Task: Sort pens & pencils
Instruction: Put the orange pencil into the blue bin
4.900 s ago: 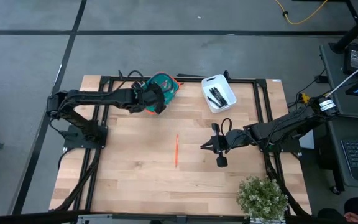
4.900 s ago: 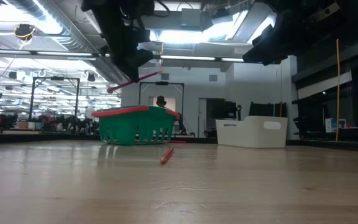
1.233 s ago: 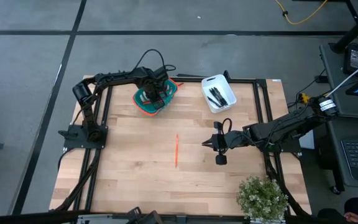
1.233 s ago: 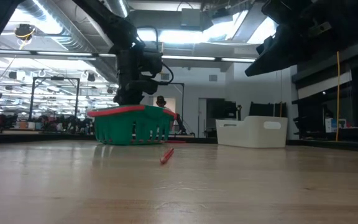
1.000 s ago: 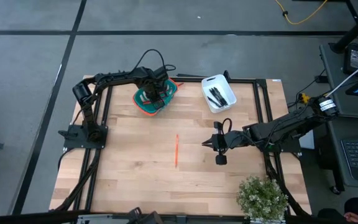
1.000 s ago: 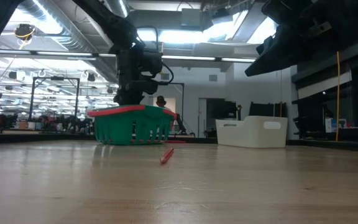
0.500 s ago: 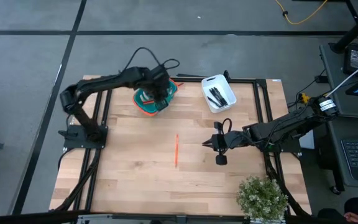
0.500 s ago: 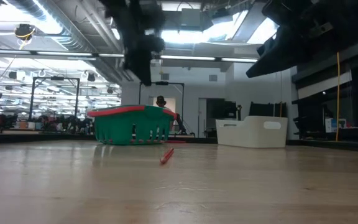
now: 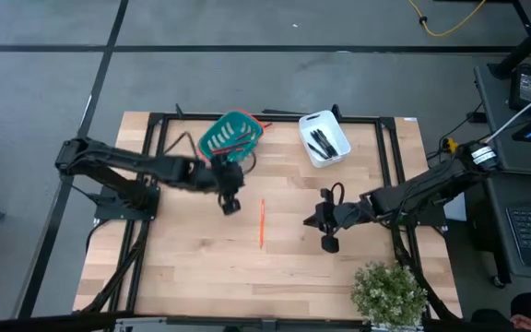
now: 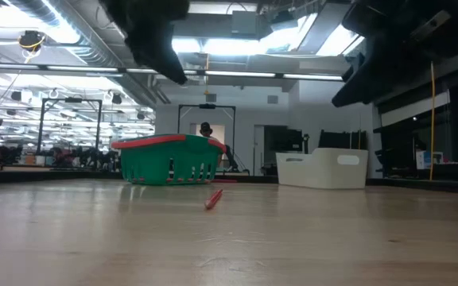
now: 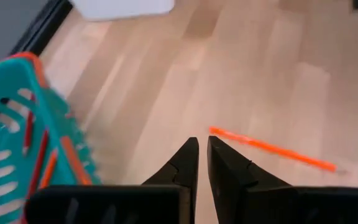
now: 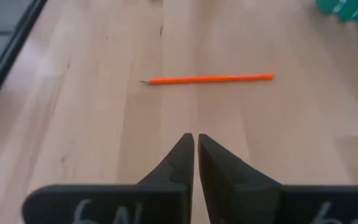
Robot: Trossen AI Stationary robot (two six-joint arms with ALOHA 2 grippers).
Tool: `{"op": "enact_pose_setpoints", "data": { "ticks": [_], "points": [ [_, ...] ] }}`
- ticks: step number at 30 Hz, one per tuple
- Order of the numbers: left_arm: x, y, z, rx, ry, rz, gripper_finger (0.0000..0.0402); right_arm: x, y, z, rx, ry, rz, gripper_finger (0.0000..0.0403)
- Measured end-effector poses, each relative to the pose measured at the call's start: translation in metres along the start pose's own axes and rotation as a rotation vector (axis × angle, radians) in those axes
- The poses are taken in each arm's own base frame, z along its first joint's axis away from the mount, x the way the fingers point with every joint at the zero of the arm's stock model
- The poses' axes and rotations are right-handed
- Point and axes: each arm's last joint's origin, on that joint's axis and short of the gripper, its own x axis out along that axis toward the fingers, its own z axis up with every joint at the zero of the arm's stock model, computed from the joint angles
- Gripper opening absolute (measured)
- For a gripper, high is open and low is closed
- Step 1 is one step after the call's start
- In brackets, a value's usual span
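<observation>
- One orange pencil [image 9: 262, 223] lying loose mid-table [image 9: 201, 267], between the two grippers; more pencils [image 11: 39, 158] already in the green basket [image 9: 231, 135]; black pens [image 9: 322, 142] in the white bin [image 9: 324, 136] beside it
- Left gripper [image 9: 230, 204] just short of the loose pencil, fingers pressed together, holding nothing; right gripper [image 9: 325, 221] on the far side, likewise pinched shut and empty
- Likely risks: descending with closed fingers and rolling the pencil away; both arms converging on it and colliding
- Basket contents plain from the left wrist and from above; pens visible only from above; low view hides both
</observation>
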Motion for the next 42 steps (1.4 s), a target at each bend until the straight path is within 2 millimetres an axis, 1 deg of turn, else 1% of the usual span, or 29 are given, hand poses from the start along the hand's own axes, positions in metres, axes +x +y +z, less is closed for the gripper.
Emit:
{"op": "enact_pose_setpoints", "data": {
  "ticks": [5, 8, 11, 14, 19, 20, 22, 26, 28, 32, 36, 39, 42],
  "points": [
    [0.003, -0.028, -0.029, 0.002, -0.061, 0.017, 0.0027, 0.014, 0.007, -0.011, 0.004, 0.052, 0.018, 0.0026],
    [0.003, -0.043, -0.047, -0.025, -0.117, 0.045, 0.0027, 0.023, 0.012, -0.014, 0.006, 0.069, 0.107, 0.0026],
    [0.002, -0.056, -0.065, -0.027, -0.156, 0.013, 0.0027, 0.030, 0.013, -0.015, 0.004, 0.065, 0.140, 0.0026],
    [0.003, -0.063, -0.080, -0.029, -0.168, -0.026, 0.0027, 0.032, 0.009, -0.012, -0.023, 0.050, 0.129, 0.0026],
    [0.008, -0.066, -0.099, -0.022, -0.144, -0.092, 0.0027, 0.041, 0.005, 0.005, -0.002, 0.018, 0.106, 0.0026],
    [0.009, -0.066, -0.102, -0.017, -0.139, -0.102, 0.0027, 0.044, 0.004, 0.008, -0.003, 0.039, 0.093, 0.0026],
    [0.010, -0.066, -0.105, -0.006, -0.136, -0.128, 0.0027, 0.051, 0.002, 0.012, -0.004, 0.110, 0.063, 0.0023],
    [0.013, -0.067, -0.110, 0.056, -0.113, -0.235, 0.0027, 0.078, 0.003, 0.015, -0.019, 0.246, 0.011, 0.0005],
    [0.013, -0.069, -0.110, 0.076, -0.110, -0.286, 0.0027, 0.096, 0.005, 0.019, -0.037, 0.268, 0.026, 0.0006],
    [0.014, -0.068, -0.110, 0.117, -0.101, -0.300, 0.0027, 0.123, 0.005, 0.031, -0.080, 0.278, 0.037, 0.0004],
    [0.014, -0.067, -0.114, 0.154, -0.067, -0.293, 0.0027, 0.142, 0.001, 0.041, -0.072, 0.303, 0.050, 0.0003],
    [0.014, -0.067, -0.117, 0.167, -0.041, -0.295, 0.0027, 0.150, -0.001, 0.045, -0.087, 0.325, 0.047, 0.0002],
    [0.014, -0.067, -0.119, 0.179, -0.026, -0.292, 0.0027, 0.152, -0.005, 0.044, -0.081, 0.354, 0.036, 0.0002]
  ]
}}
